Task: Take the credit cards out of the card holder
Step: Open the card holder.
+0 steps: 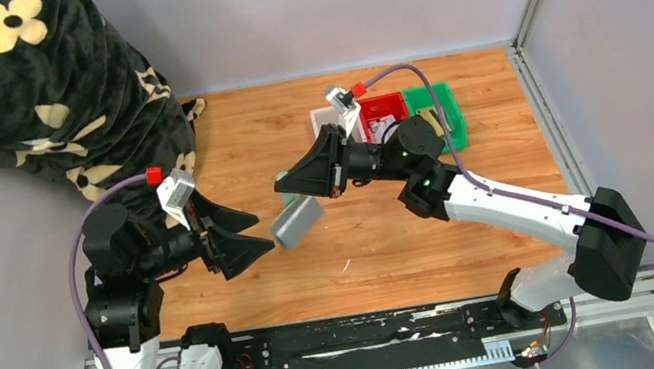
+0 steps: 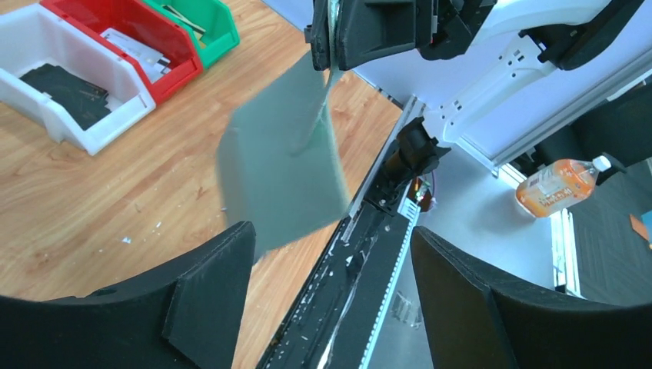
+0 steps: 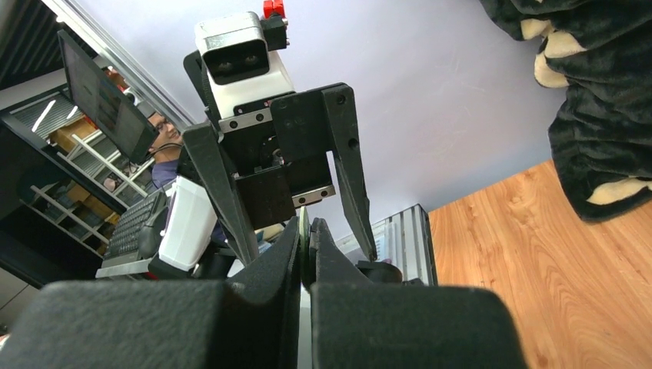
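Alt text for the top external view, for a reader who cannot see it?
The right gripper holds the sage-green card holder in the air above the wooden table. The left gripper stands open close beside it.

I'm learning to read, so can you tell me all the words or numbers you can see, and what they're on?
No text here can be read.
Orange plastic drink bottle: its label has print, too blurred to read.
Papers in the red plastic bin: dark marks, too small to read.
Sage-green soft wallet: plain, no writing shows.
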Robot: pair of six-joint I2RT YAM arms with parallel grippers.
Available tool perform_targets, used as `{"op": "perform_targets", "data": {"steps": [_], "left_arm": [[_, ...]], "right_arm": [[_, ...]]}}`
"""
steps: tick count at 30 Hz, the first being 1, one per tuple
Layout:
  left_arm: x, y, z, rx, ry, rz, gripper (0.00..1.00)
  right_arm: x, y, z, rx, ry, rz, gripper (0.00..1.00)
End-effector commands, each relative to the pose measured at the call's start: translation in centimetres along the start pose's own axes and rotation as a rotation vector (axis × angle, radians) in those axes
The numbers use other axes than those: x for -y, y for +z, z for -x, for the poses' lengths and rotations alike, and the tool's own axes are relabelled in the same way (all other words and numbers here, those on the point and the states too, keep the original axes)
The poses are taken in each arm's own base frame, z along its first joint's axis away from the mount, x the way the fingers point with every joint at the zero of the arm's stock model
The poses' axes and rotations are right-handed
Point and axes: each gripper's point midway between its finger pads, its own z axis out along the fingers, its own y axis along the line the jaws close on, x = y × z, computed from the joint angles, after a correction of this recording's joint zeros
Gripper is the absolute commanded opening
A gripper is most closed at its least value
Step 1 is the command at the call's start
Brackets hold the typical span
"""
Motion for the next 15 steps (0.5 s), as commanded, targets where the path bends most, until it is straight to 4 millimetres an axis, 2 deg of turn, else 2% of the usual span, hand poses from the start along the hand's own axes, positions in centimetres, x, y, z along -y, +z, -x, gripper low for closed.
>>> {"op": "perform_targets", "data": {"steps": [1, 9, 15], "left_arm": [[0.1, -0.2, -0.9, -0.013, 0.023, 0.0, 0.8], [-0.4, -0.1, -1.4, -0.021, 0.021, 0.006, 0.8], [-1.6, -0.3, -1.3, -0.002, 0.127, 0.073, 0.77]], "right_arm": [[-1.5, -0.9, 0.7, -0.006, -0.047, 0.018, 0.0], [-1.7, -1.5, 0.9, -0.022, -0.087, -0.022, 0.0], [-2.9, -0.9, 1.0, -0.047, -0.089, 0.018, 0.0]]}}
